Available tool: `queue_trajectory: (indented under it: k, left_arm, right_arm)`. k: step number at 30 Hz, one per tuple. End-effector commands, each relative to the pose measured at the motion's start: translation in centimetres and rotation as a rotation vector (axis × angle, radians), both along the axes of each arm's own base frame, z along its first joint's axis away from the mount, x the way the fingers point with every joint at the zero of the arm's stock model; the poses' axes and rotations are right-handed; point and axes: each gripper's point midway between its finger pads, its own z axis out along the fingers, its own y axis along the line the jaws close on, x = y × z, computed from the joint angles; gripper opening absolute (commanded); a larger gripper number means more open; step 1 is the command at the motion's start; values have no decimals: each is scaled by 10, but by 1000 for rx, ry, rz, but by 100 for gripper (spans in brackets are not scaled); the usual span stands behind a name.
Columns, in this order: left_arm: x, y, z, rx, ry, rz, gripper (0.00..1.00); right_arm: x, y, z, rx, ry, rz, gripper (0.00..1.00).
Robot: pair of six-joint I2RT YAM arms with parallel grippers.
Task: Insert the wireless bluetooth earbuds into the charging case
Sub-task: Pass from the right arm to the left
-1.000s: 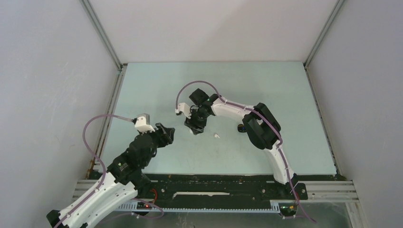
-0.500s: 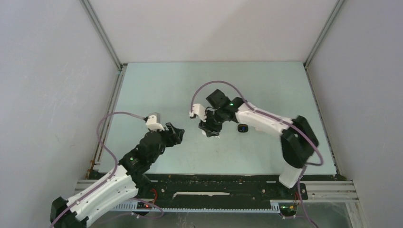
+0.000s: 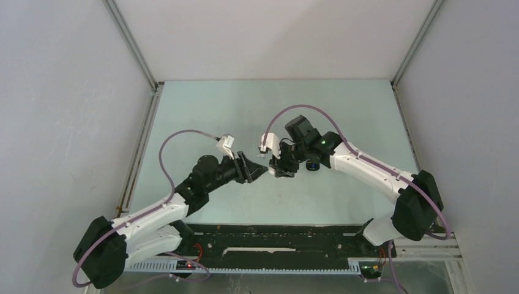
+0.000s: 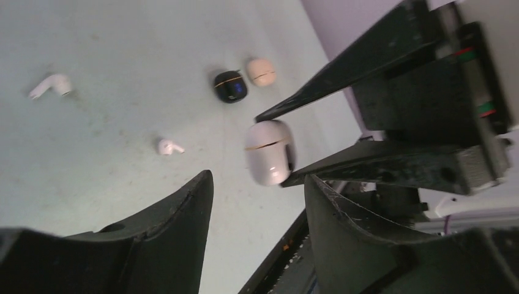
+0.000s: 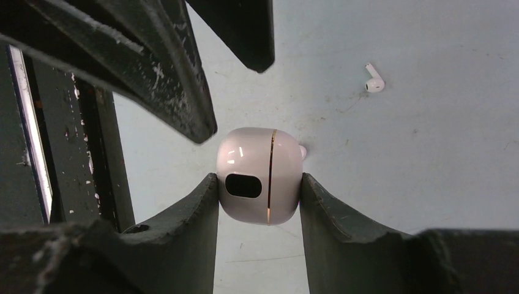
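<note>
The charging case (image 5: 260,176), a pale pebble with a thin gold seam, is pinched between the fingers of the right gripper (image 5: 257,182). Its lid is shut along that seam, so no bud appears to be inside. The earbuds lie loose on the table (image 5: 428,184). Seen from the left wrist, one white earbud (image 4: 169,147) rests beyond the left gripper (image 4: 256,179), near the held case, and a farther white earbud (image 4: 52,86) lies well apart from both grippers. The left gripper is spread wide and empty, its tips pointing at the case and close to the right gripper's fingertips. From above, the two grippers nearly meet tip to tip. Past the right gripper's fingers a black case (image 4: 230,86) and a beige case (image 4: 261,71) sit just beside each other, both closed. The task looks barely begun. One case is in hand, but it has yet to be opened, probably by the free left gripper, and every bud has yet to be picked up and seated. Whether the held case is clear of the table cannot be told.
</note>
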Motion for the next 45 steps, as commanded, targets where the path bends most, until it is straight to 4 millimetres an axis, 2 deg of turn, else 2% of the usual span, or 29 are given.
queue_trajectory:
  k: [1,6,14,19,22,33,35,37,40,42,45]
  left_arm:
    - [-1,-19,39,-110,-49,-91,61]
    - [1,-30,29,-127,31,-134,55]
    - [6,-33,19,-127,98,-145,54]
    - [2,-41,22,-194,119,-207,48]
    - [1,-43,23,-210,126,-224,42]
    - [-4,-52,18,-200,170,-289,38]
    - [-4,-53,19,-206,168,-296,33]
    - [-5,-54,20,-212,162,-306,26]
    - [-7,-54,22,-219,125,-321,14]
    - [-8,-50,21,-216,72,-319,9]
    - [-8,-41,25,-202,-93,-291,6]
  right_arm:
    - [4,6,16,58,-47,18,30]
    - [-4,8,20,81,-46,49,30]
    - [-8,8,28,114,-72,61,30]
    - [-8,7,27,110,-69,60,31]
    - [-5,7,24,103,-70,53,31]
    - [0,6,25,102,-90,36,32]
    - [0,6,25,100,-86,36,33]
    - [-1,6,24,102,-81,40,37]
    - [-5,4,27,126,-39,48,47]
    - [-12,-2,37,190,32,56,55]
    - [-15,-20,62,310,133,37,62]
